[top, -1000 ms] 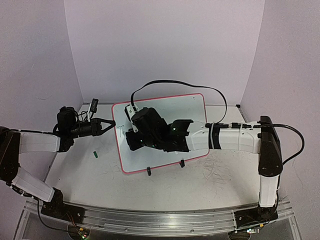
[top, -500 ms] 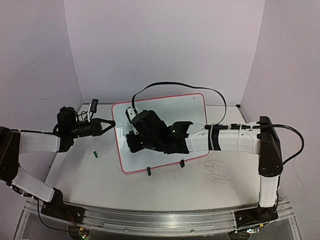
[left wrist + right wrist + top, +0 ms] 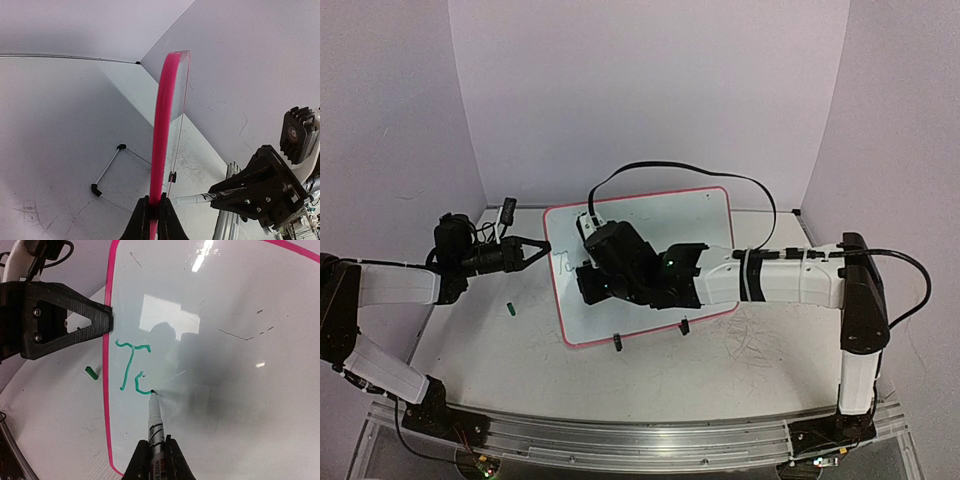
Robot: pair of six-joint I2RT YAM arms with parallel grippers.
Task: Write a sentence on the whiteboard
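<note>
Pinching a pen [image 3: 154,415] tipped against the whiteboard [image 3: 225,365], the right gripper [image 3: 155,447] edges away from the left gripper [image 3: 154,206] clamping its left edge.

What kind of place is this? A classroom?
Probably not: it looks like a robot lab's test booth. Plain walls close round a table, and a left arm and right arm are bolted to a metal rail.

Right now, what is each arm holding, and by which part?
The left jaws pinch the whiteboard by its pink frame at the left edge. The right jaws grip a pen by its barrel, tip on the board.
</note>
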